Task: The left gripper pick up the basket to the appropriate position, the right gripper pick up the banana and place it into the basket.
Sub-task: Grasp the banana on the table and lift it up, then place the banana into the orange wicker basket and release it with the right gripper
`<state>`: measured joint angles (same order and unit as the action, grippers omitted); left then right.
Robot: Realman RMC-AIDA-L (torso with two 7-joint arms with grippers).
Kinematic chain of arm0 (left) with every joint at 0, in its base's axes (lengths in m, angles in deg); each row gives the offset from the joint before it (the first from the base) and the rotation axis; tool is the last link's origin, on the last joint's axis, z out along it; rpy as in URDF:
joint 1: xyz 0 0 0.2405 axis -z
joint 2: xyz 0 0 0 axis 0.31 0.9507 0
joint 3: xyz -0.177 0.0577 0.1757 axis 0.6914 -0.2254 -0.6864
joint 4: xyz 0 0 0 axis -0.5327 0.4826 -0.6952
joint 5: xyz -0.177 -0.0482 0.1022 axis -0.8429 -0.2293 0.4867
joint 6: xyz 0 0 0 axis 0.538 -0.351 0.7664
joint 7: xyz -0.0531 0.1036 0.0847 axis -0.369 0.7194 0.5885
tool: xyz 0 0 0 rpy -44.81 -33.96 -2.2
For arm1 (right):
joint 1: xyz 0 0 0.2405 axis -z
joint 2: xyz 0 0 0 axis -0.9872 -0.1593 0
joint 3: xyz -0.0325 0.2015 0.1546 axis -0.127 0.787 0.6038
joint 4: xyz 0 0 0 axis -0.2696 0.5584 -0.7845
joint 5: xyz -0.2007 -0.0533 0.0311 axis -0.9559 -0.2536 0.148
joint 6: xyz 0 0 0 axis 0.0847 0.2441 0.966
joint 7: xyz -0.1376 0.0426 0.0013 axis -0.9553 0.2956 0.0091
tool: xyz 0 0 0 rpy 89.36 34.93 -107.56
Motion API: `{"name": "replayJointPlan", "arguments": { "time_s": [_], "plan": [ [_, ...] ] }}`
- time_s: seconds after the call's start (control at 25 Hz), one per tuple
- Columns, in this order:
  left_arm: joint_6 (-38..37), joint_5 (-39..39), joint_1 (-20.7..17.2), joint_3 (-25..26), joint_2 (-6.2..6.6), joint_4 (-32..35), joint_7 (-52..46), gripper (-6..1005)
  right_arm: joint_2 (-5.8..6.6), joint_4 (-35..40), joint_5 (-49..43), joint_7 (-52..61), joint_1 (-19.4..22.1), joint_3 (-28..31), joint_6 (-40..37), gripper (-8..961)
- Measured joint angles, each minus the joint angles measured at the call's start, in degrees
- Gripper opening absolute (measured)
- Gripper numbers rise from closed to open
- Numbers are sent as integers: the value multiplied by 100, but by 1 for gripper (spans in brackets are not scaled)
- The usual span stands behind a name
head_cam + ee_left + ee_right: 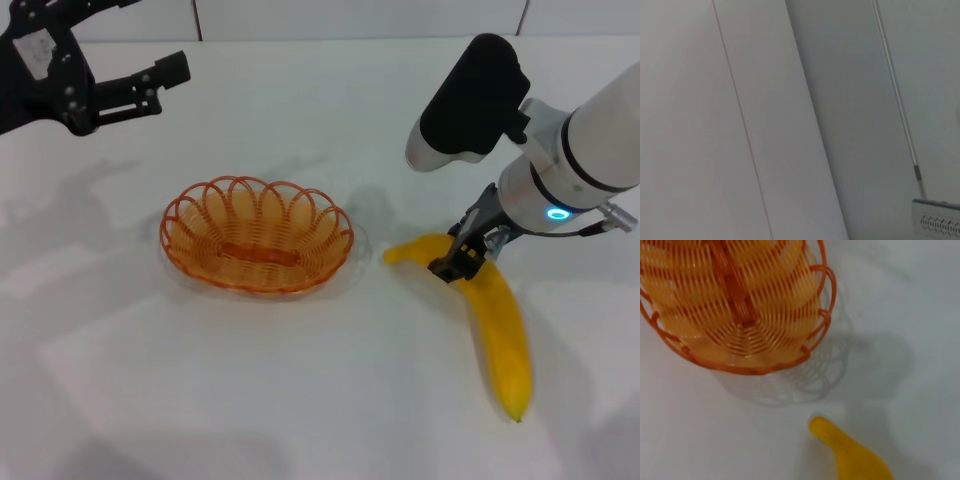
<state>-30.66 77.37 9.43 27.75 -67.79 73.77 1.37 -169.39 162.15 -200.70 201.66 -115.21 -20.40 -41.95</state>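
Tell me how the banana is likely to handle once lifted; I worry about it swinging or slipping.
The banana is smooth-skinned, so it may slip in a light grip. The right pincer sits near its stem end, far from the middle, so the long curved body would probably droop or swing. It looks stiff enough to keep its shape. The left pincer hangs open, away from the basket.

Table [300, 400]: carries the basket and the banana, both resting directly on it

Basket [257, 236]: left of centre, with nothing in it

Banana [495, 315]: right of the basket, just beside it yet apart; stem end nearest the basket, the far tip running toward the front

Right tool [462, 262]: down on the banana's upper part, near the stem end

Left tool [120, 90]: far left rear, raised above the table, well behind the basket
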Motion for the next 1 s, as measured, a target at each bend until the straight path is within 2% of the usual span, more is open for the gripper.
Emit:
{"name": "replayJointPlan", "arguments": {
  "time_s": [0.2,0.44,0.6,0.8,1.0],
  "plan": [
    [-11,-3,-36,27,-3,0,12,891,0,230,0,-14,61,0,-7,485],
    [-16,-68,-58,58,-6,10,17,891,0,846,2,-115,253,0,-72,489],
    [-36,-76,-105,294,-40,150,11,891,-1,1126,43,-281,311,-1,-28,492],
    [-238,-83,-137,714,-104,207,9,891,-11,1357,63,-376,278,-99,77,495],
    [-244,-83,-145,785,-113,210,19,891,-25,1422,112,-419,99,-349,187,498]
  ]
}}
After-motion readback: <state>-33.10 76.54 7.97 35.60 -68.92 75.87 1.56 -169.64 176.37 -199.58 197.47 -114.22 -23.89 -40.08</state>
